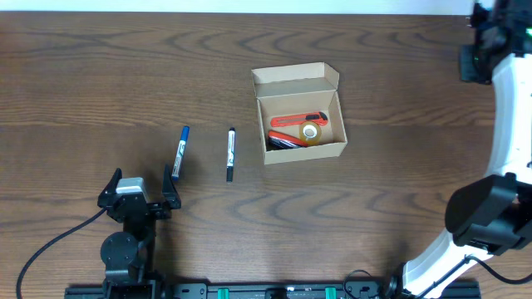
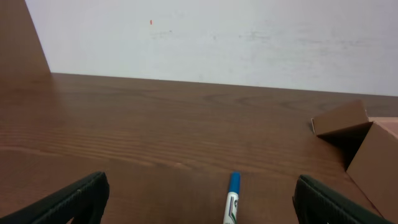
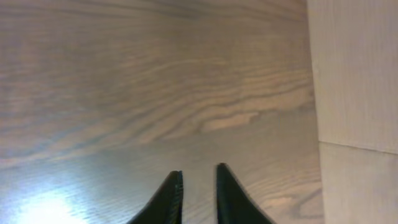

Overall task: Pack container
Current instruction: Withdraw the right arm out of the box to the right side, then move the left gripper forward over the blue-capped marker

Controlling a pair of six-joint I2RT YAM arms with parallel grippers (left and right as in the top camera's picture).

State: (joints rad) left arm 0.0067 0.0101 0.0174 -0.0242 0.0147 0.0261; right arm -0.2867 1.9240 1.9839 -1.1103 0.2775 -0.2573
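At the left fingers [image 1: 140,195]: spread wide, clamped on nothing, well above the near side of the desk [image 1: 83,83]. Just ahead of them, between the two tips in the wrist view: the capped end of a blue marker [image 1: 180,151], lying flat and slightly slanted. Beside that, toward the right: a black marker [image 1: 230,154], also flat, not touching the blue one.

At the right fingers [image 3: 179,186]: parted by a narrow slit, nothing in it, pointing at bare wood. To their right in the wrist view: a pale flat surface, not identifiable. Off at the right edge of the overhead view with the white right arm [image 1: 507,124], well apart from the markers.

Further out, near the middle of the desk, right of the black marker: the container [image 1: 303,152], upright, lid flap [image 1: 295,76] folded back on the far side, top open. Inside: a red-orange cutter [image 1: 295,121] along the far wall, a roll of clear tape [image 1: 311,132] just beside it, and something dark [image 1: 281,143] at the near-left corner, too small to name.
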